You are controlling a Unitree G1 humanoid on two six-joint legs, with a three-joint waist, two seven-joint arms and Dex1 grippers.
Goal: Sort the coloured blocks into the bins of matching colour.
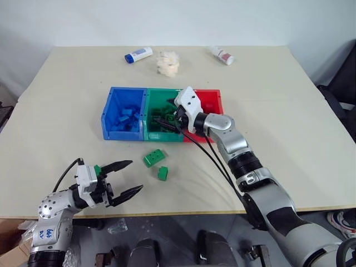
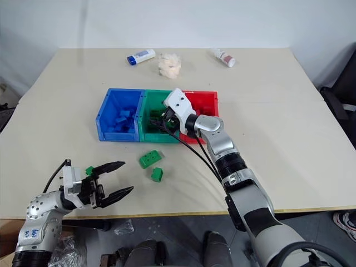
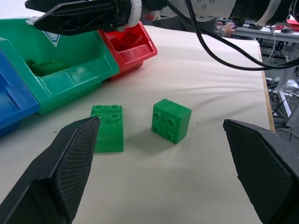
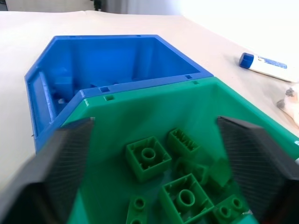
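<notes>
Two green blocks lie on the table in front of the bins: a flat one [image 1: 153, 158] and a cube [image 1: 162, 173]. My left gripper [image 1: 133, 176] stands open near the table's front left, pointing at them; the flat block [image 3: 108, 127] and the cube [image 3: 171, 120] lie beyond its fingertips. My right gripper [image 1: 167, 122] hovers over the green bin [image 1: 161, 135], open, nothing between its fingers [image 4: 65, 163]. Several green blocks [image 4: 148, 157] lie inside that bin. The blue bin [image 1: 119, 135] is to its left, the red bin [image 1: 210, 99] to its right.
Blue bricks lie in the blue bin. At the table's far edge are a blue-capped tube [image 1: 138, 54], a crumpled white wad [image 1: 168, 63] and a red-labelled tube [image 1: 222, 55]. Black cables [image 1: 214, 161] hang along my right arm over the table.
</notes>
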